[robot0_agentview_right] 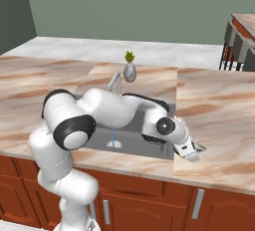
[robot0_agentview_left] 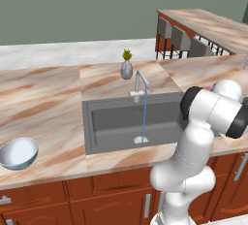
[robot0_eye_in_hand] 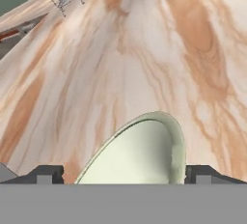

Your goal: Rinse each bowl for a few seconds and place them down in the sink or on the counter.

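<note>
The small cream-green bowl [robot0_eye_in_hand: 140, 155] rests on the marble counter [robot0_eye_in_hand: 144, 49] right of the sink [robot0_agentview_left: 111, 122]. My gripper [robot0_eye_in_hand: 124, 175] is open just above it, one dark fingertip [robot0_eye_in_hand: 46, 175] on each side of the bowl. In the right base view the gripper [robot0_agentview_right: 191, 154] hangs low over the counter [robot0_agentview_right: 214, 105] by the sink's right rim, and a sliver of the bowl [robot0_agentview_right: 199, 147] shows beside it. The larger blue-white bowl [robot0_agentview_left: 19, 152] stands on the counter at the far left. Water [robot0_agentview_left: 144, 117] runs from the faucet [robot0_agentview_left: 140, 86] into the basin.
A small grey vase with a plant [robot0_agentview_left: 126, 68] stands behind the faucet. Bar stools [robot0_agentview_left: 179, 37] line a second counter at the back right. My arm [robot0_agentview_right: 114, 108] stretches over the sink's right end.
</note>
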Robot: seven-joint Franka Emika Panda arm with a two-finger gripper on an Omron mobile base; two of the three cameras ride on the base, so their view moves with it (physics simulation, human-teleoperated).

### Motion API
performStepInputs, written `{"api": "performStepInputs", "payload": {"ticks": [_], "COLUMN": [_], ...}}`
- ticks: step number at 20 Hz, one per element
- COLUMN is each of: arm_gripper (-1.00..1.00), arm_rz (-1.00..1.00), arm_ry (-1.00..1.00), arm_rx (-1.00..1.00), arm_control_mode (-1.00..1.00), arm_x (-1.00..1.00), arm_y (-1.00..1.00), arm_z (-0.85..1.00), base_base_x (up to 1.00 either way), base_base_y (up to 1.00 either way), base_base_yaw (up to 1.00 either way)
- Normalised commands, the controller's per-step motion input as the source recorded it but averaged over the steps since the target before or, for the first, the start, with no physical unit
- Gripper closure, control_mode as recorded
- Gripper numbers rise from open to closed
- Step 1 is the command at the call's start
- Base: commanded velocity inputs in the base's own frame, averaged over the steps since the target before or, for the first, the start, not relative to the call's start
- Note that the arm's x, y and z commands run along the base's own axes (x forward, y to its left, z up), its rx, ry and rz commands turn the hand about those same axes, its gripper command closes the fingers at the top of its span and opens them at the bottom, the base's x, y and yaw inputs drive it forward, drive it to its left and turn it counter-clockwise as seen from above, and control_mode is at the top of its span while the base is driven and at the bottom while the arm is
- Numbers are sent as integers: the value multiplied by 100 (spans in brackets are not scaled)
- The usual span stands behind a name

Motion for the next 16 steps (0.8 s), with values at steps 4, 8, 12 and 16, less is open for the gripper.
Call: {"api": "performStepInputs", "payload": {"ticks": [4,8,12,16], "arm_gripper": [-100,-100,-100,-100], "arm_rz": [14,20,20,17], "arm_ry": [-4,-5,-8,-7], "arm_rx": [0,0,-3,-5], "arm_control_mode": [-100,-100,-100,-100], "arm_x": [-26,-49,-50,-32], "arm_y": [-8,-1,-21,-34], "arm_z": [7,0,10,19], "base_base_x": [0,0,0,0], "base_base_y": [0,0,0,0], "base_base_yaw": [0,0,0,0]}}
